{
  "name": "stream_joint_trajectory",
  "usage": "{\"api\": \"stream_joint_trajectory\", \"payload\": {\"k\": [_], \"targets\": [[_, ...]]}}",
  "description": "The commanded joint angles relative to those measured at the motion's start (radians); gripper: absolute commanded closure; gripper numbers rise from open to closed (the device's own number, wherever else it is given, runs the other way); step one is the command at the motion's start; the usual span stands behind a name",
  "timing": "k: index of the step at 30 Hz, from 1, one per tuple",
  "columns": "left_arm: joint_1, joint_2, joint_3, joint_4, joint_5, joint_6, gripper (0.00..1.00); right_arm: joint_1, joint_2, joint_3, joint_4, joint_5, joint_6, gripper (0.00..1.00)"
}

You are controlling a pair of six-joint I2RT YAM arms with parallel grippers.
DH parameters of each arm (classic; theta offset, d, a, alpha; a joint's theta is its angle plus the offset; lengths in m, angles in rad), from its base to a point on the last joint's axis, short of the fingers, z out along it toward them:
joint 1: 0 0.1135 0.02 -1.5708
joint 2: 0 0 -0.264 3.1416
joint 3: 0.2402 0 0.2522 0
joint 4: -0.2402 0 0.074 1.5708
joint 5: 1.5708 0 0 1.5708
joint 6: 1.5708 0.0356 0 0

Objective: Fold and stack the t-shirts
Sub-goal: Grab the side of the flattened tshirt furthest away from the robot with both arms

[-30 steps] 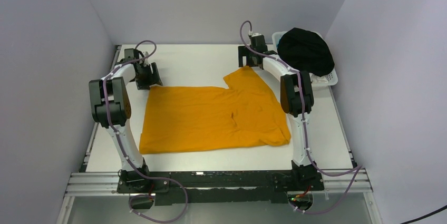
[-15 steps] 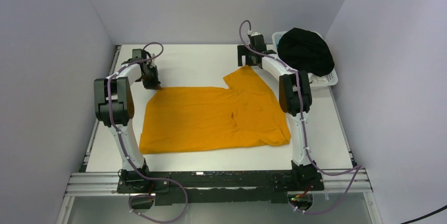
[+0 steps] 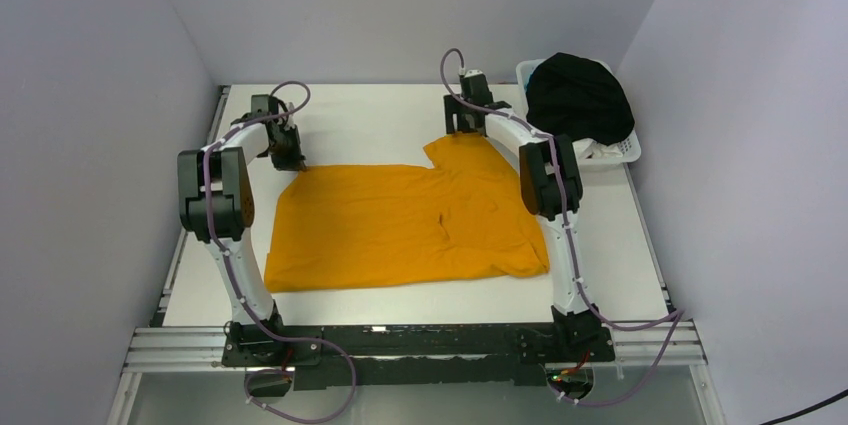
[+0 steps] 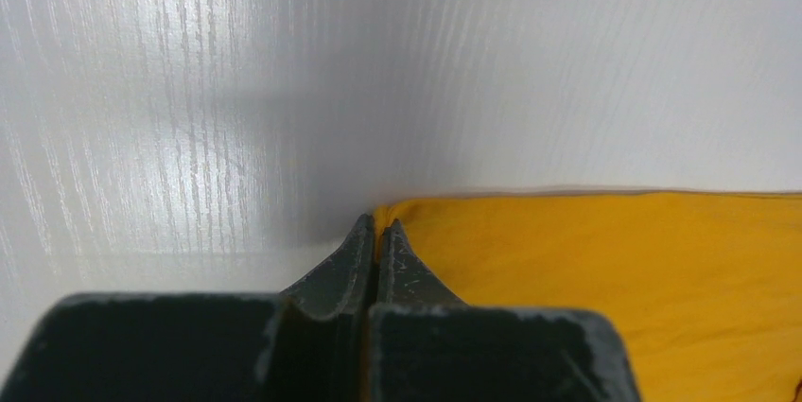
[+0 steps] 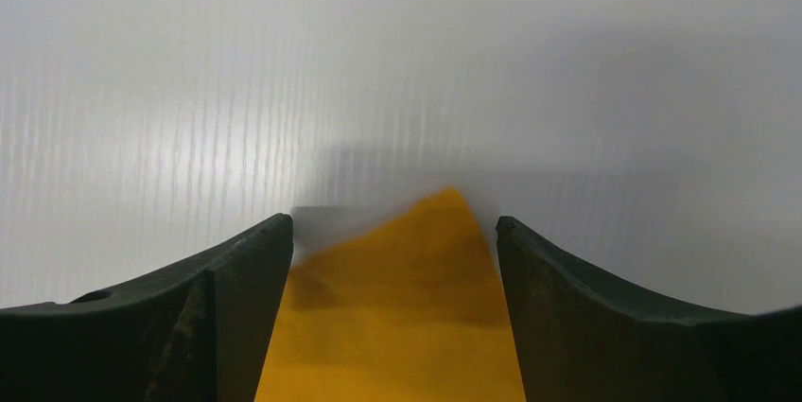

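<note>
White surface (image 3: 370, 115) carries the mustard-orange shirt (image 3: 400, 225), spread flat beside the basket (image 3: 625, 150). Your right fingers (image 5: 241, 274), apart, straddle the sleeve tip nearest the basket: close low. Your left fingers (image 4: 352, 265), pressed together at the corner farthest from it, should lift evenly.

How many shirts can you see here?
2: an orange t-shirt spread flat on the table, and a black one heaped in the white basket at the far right. More may hide beneath it.

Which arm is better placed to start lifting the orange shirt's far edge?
Left. The left claw is shut at the orange shirt's far corner, seemingly pinching it; the right claw is open, only straddling the sleeve tip.
</note>
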Motion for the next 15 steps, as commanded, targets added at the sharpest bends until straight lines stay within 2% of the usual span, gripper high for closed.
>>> {"api": "stream_joint_trajectory", "payload": {"k": [1, 5, 10, 13, 15], "targets": [[-0.006, -0.061, -0.024, 0.017, 0.011, -0.017, 1.00, 0.007, -0.109, -0.141, -0.022, -0.001, 0.051, 0.22], [-0.007, -0.063, -0.031, 0.018, 0.010, -0.020, 1.00, 0.015, -0.127, -0.176, -0.008, -0.001, 0.047, 0.35], [-0.009, -0.069, -0.030, 0.026, 0.023, -0.021, 1.00, 0.016, -0.092, -0.123, -0.007, -0.004, 0.020, 0.62], [-0.009, -0.080, -0.034, 0.032, 0.028, -0.034, 1.00, 0.018, -0.085, -0.085, -0.033, 0.001, 0.011, 0.83], [-0.008, -0.099, -0.056, 0.054, 0.039, -0.043, 1.00, 0.021, -0.121, -0.120, -0.016, -0.003, 0.004, 0.94]]}}
